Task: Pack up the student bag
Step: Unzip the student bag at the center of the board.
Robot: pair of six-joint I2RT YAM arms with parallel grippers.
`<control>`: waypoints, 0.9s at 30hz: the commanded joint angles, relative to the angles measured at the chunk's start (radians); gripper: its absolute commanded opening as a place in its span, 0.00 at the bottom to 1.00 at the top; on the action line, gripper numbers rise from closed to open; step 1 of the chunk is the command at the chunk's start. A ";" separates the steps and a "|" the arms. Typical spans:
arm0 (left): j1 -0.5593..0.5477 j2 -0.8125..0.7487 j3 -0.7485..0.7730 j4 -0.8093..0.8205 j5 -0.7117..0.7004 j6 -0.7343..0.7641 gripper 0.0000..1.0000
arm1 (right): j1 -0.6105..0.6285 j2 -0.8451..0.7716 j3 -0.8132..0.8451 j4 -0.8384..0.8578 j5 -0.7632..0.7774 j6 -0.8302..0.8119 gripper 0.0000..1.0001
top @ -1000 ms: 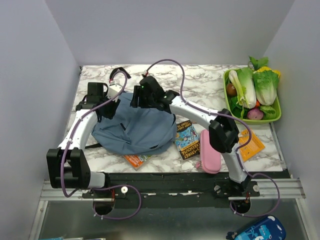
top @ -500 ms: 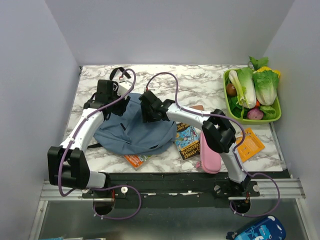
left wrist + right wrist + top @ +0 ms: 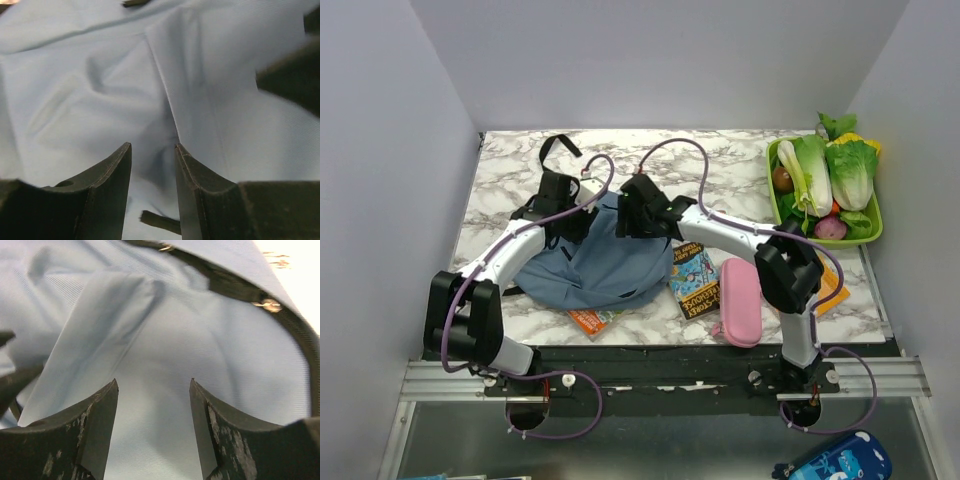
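Left end effector (image 3: pixel 152 146) and right end effector (image 3: pixel 154 382) both hang jaws apart, gripping nothing, directly over the student bag (image 3: pixel 595 265) lying left-centre on the tabletop (image 3: pixel 730 170); right sits nearer its zipper (image 3: pixel 235 287).

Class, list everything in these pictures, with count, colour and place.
student bag: 1, dusty blue, table's left-centre
comic book: 1, blue, right of bag
pencil case: 1, pink, right of comic
orange book: 1, under bag's near edge
orange card: 1, near right, partly hidden
tray: 1, green, far right, holding vegetables
pouch: 1, bright blue, below table, right
table: 1, white marble
left gripper: 1, black, over bag
right gripper: 1, black, open over bag
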 commanded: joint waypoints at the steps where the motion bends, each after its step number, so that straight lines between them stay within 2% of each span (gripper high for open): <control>1: -0.056 -0.066 -0.062 0.025 0.070 -0.012 0.47 | -0.065 -0.051 -0.085 0.081 -0.060 0.093 0.68; 6: -0.091 -0.082 -0.136 0.039 0.072 -0.009 0.47 | -0.088 -0.052 -0.091 0.081 -0.084 0.126 0.68; 13: -0.165 -0.091 -0.164 0.052 0.065 -0.016 0.47 | -0.116 -0.039 -0.090 0.096 -0.141 0.162 0.70; 17: -0.215 -0.109 -0.188 0.092 -0.026 -0.024 0.48 | -0.115 -0.005 -0.027 0.096 -0.205 0.153 0.71; 27: -0.220 -0.142 -0.263 0.190 -0.210 -0.038 0.51 | -0.075 0.096 0.036 0.090 -0.288 0.152 0.71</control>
